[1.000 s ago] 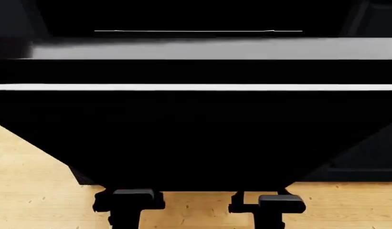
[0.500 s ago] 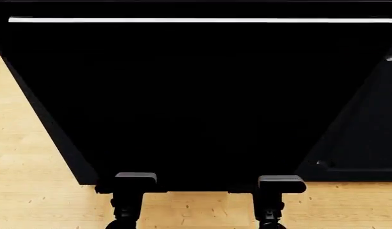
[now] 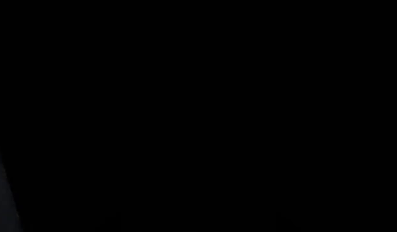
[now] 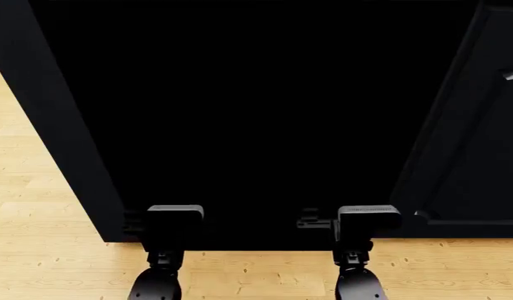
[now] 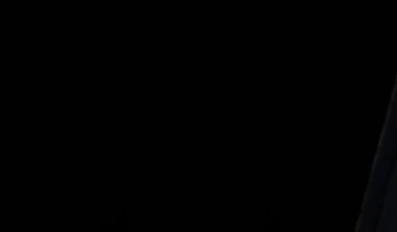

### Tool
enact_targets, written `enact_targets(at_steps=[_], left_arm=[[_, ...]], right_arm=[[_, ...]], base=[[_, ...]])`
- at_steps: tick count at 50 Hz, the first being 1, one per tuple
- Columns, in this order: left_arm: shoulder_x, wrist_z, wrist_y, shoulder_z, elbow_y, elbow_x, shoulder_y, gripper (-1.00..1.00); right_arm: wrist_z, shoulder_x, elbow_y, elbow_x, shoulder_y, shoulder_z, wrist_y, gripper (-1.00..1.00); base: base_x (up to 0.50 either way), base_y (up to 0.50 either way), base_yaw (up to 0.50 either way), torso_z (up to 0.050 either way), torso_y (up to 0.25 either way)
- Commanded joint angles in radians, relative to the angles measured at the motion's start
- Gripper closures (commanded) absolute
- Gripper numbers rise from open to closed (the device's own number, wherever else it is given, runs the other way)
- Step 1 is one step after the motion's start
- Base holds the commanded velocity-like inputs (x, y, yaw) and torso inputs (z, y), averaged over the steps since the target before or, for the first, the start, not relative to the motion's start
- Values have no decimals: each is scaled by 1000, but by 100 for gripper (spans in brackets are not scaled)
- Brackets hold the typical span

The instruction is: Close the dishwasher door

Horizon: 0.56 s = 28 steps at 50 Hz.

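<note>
Two arms: both reach forward low in the head view, left end effector (image 4: 174, 220) and right end effector (image 4: 368, 220), each meeting the lower edge of the black panel.
Dishwasher door (image 4: 256, 125): fills the middle of the head view as a plain black face, standing nearly upright; no grey inner face and no pale edge strip visible.
Surroundings: a framed cabinet door (image 4: 477, 156) just to the right, wooden floor (image 4: 31, 212) at both sides and below.
Wrist views: almost wholly black, lenses apparently hard up against the panel; nothing to read there.
End effector state: cannot tell for either whether the fingers are spread or pressed together; fingertips are hidden against the black door.
Step in hand: judged to be the final push, door close to shut or already seated.
Progress: most of the swing looks done.
Next move calls for: a short, even forward press with both arms so the panel seats flush, then backing off straight.
Risk: uneven pressure could leave one side proud.
</note>
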Motion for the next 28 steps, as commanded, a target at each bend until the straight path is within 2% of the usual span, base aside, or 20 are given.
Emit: enact_targets(at_steps=[1, 16, 28], left_arm=[[-11, -15, -87, 15, 110, -21, 5, -100], [-21, -34, -133, 40, 176, -35, 0, -100], [-29, -41, -112, 50, 145, -47, -10, -100]], right_arm=[[2, 11, -83, 7, 12, -6, 72, -100], [8, 21, -71, 10, 43, -12, 83, -100], [13, 26, -54, 9, 50, -20, 76, -100]], base=[[0, 0, 0, 0, 0], [0, 0, 0, 0, 0], [0, 0, 0, 0, 0]])
